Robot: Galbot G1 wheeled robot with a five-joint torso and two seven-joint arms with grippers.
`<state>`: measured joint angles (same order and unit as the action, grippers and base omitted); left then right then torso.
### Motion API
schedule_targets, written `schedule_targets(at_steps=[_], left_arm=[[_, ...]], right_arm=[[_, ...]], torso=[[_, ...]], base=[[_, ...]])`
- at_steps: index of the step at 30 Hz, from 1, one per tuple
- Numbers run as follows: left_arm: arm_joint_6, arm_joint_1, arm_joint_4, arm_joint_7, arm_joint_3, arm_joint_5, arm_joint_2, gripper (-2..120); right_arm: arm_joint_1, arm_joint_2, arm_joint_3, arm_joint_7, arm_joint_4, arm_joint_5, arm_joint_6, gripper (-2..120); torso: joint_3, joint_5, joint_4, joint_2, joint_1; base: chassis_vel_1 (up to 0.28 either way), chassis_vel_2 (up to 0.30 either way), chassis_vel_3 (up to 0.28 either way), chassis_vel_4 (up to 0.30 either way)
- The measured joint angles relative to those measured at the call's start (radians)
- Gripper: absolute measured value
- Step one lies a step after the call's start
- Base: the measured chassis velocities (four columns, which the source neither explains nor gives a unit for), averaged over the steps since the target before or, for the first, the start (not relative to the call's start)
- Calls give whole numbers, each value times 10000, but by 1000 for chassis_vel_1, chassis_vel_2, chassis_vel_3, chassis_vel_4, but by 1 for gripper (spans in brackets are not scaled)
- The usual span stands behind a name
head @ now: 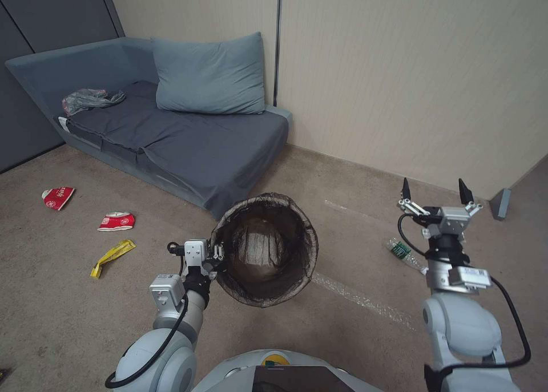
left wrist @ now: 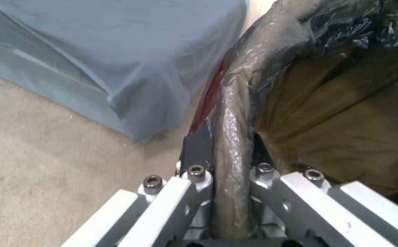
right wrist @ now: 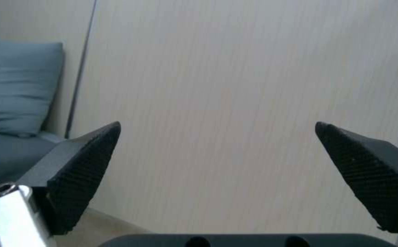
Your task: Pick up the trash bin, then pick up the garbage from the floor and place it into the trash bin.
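Observation:
My left gripper (head: 219, 254) is shut on the rim of the trash bin (head: 265, 248), which hangs tilted above the carpet with its dark liner bag open toward me. In the left wrist view the bag-wrapped rim (left wrist: 230, 137) runs between the two fingers. The right gripper (head: 435, 193) is raised, open and holding nothing. On the floor lie a clear bottle with a green label (head: 404, 253) just left of the right arm, two crushed red-and-white cups (head: 57, 197) (head: 117, 221) and a yellow wrapper (head: 112, 256) at the left.
A grey-blue sofa (head: 171, 129) with a cushion (head: 209, 76) stands behind the bin; a crumpled plastic bag (head: 88, 100) lies on its seat. A beige wall (head: 411, 78) runs along the right. A small grey block (head: 500, 203) sits at its base.

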<state>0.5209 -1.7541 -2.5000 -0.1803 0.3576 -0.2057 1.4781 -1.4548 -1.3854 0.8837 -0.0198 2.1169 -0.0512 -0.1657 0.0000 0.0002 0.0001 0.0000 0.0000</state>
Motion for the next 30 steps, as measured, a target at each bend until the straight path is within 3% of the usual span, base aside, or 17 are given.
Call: schedule_targets(at_steps=[1, 2, 16, 21, 23, 25, 27, 28, 30], left_arm=[[-7, -16, 0, 4, 9, 3, 1, 3], [-58, -148, 0, 15, 13, 78, 44, 3], [-138, -303, 0, 22, 54, 204, 76, 3], [-171, -380, 1, 22, 83, 259, 93, 3], [-233, -449, 5, 21, 76, 316, 116, 3], [-244, -464, 13, 18, 71, 334, 121, 3], [-303, -505, 56, 14, 39, 421, 149, 3], [-303, -505, 56, 14, 39, 421, 149, 3], [-323, -523, 64, 6, 21, 461, 171, 3]], right_arm=[[192, 155, 16, -6, -250, -55, 52, 100], [912, 816, 6, 6, -1416, -400, 280, 100], [1726, 1653, -62, 391, -2848, -582, 346, 100], [2128, 2348, -121, 896, -3611, -633, 362, 100], [2388, 3093, -195, 1830, -4464, -649, 343, 100], [2458, 3275, -217, 2072, -4710, -649, 308, 100], [2705, 3885, -278, 3337, -5729, -632, 35, 100], [2705, 3885, -278, 3337, -5729, -632, 35, 100], [2811, 4199, -317, 4323, -6407, -515, -318, 100]], torso=[[0, 0, -1, 0, 0], [0, 0, -2, 0, 0], [0, 2, -1, 0, 0], [0, -4, 0, 0, 0], [0, 0, 3, 0, 0], [0, -1, 1, 0, 0], [1, -2, 3, 0, 0], [1, -2, 3, 0, 0], [0, 2, -4, 0, 0]], base=[[0, 0, 0, 0], [0, 0, 0, 0], [0, 0, 0, 0], [0, 0, 0, 0], [0, 0, 0, 0], [0, 0, 0, 0], [0, 0, 0, 0], [0, 0, 0, 0], [0, 0, 0, 0]])
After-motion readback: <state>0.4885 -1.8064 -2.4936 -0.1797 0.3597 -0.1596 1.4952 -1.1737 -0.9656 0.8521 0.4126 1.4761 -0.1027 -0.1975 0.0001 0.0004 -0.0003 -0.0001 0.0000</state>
